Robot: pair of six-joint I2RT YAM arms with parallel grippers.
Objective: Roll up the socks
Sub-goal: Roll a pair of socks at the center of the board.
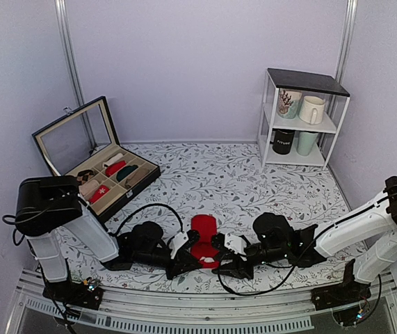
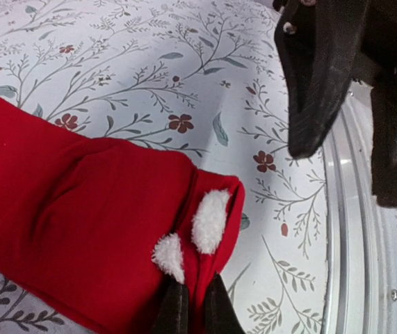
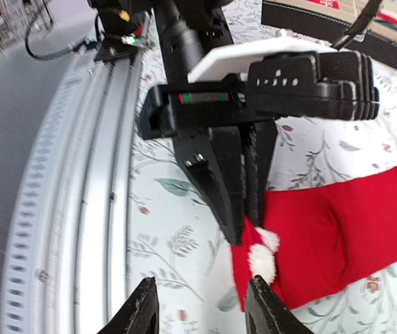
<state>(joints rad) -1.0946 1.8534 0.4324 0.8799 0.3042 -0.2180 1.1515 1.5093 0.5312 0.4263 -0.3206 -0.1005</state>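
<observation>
Left hand (image 2: pixel 195 307) is clamping the socks (image 2: pixel 80 209) by the white-marked end; right hand (image 3: pixel 201 309) is hanging open; rolling apparently starting, needing tight first turn.

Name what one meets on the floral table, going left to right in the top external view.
open black compartment box with glass lid → bright red fabric socks → white metal shelf with black top

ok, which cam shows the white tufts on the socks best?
Left wrist: the two white tufts sit close up on the red socks, just above the left gripper pinching that end. Right wrist shows them smaller, beside that gripper's tips. Top external barely resolves them.
</observation>
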